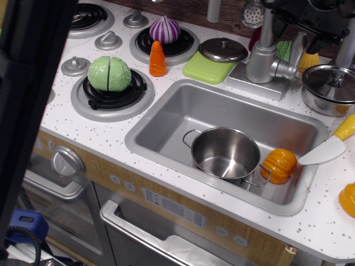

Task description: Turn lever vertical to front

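- One lever is showing on the right side of the faucet body, joined to it by a short stub; its flat silver-grey paddle is pointing upward, close to vertical and leaning slightly right.
- The faucet is standing on a grey base plate just behind the sink, with its upright pipe rising out of the top of the view.
- The gripper is appearing as a black mass at the top right, above and just right of the lever; its fingers are running out of view or blending into the dark body, so whether it is spread or closed cannot be told. No contact with the lever is visible.
- Inside the sink, a steel pot is sitting empty, and an orange pumpkin is resting against the pot's right handle.
- Right of the faucet, a lidded steel pan is sitting on the counter; a yellow corn piece is lying between the lever and the pan.
- Left of the faucet, a steel lid is resting on a green cutting board.
- Farther left of the faucet, an orange carrot, a purple onion and a green cabbage are occupying the stove area.
- Right of the sink, a white knife with a yellow handle is lying on the counter, its blade tip overhanging the sink rim.
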Available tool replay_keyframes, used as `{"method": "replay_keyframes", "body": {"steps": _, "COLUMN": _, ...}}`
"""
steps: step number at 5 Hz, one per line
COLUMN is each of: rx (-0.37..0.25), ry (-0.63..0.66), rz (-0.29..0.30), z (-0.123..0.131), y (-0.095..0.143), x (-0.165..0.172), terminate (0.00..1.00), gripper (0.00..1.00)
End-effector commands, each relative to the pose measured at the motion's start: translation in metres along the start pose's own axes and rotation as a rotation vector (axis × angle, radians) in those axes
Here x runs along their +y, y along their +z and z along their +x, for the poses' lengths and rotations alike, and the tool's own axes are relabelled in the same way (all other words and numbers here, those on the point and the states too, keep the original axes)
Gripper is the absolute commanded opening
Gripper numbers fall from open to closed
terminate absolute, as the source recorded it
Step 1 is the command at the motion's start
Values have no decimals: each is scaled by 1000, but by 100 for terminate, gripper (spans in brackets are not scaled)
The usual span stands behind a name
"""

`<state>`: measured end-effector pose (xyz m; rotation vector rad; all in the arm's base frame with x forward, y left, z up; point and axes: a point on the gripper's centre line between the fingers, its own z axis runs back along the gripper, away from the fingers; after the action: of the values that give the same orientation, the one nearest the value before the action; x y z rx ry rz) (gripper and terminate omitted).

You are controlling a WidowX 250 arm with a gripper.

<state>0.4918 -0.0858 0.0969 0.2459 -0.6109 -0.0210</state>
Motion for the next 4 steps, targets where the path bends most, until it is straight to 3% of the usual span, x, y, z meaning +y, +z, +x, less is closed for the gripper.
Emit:
{"method": "replay_keyframes", "body": {"steps": 1, "rx": -63, "ry": 44, "rz": 2, "z": 18, "y": 16, "x": 5, "terminate": 0, "gripper": 0}}
{"method": "replay_keyframes", "body": {"steps": 3, "rx": -32, "ry": 99, "rz": -8, "z": 3, "y": 21, "x": -8, "terminate": 0, "gripper": 0}}
{"method": "replay_keyframes", "body": {"steps": 4, "rx": 44, "ry": 118, "rz": -16, "z": -12, "y": 30, "x": -17, "terminate": 0, "gripper": 0}}
